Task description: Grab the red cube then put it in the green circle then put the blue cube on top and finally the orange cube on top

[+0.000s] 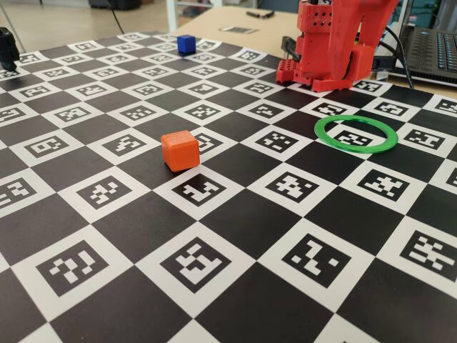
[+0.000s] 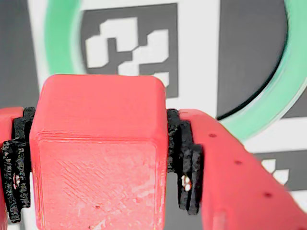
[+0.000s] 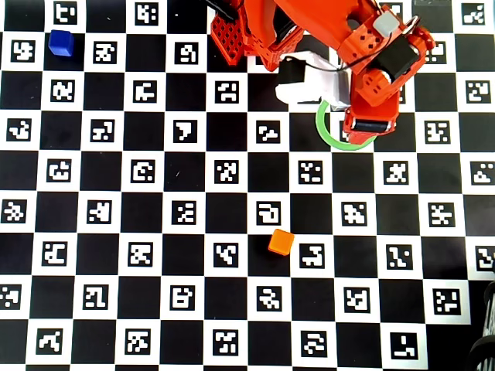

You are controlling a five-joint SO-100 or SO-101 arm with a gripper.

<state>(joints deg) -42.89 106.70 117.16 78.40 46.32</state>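
Wrist view shows the fingers (image 2: pixel 96 177) clamped on the red cube (image 2: pixel 98 158) above the green circle (image 2: pixel 283 91), with the orange cube (image 1: pixel 179 150) and blue cube (image 1: pixel 186 44) elsewhere on the desk (image 1: pixel 235 221).

Red cube (image 2: pixel 98 158) gripped above green circle (image 1: pixel 355 133); blue cube (image 1: pixel 186 44), orange cube (image 1: pixel 179 150) apart.

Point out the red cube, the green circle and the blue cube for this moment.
red cube (image 2: pixel 98 158): wrist view, its near face, clamped in the hand.
green circle (image 1: pixel 355 147): fixed view, the ring's near rim.
blue cube (image 3: pixel 61 42): overhead view, its top face.
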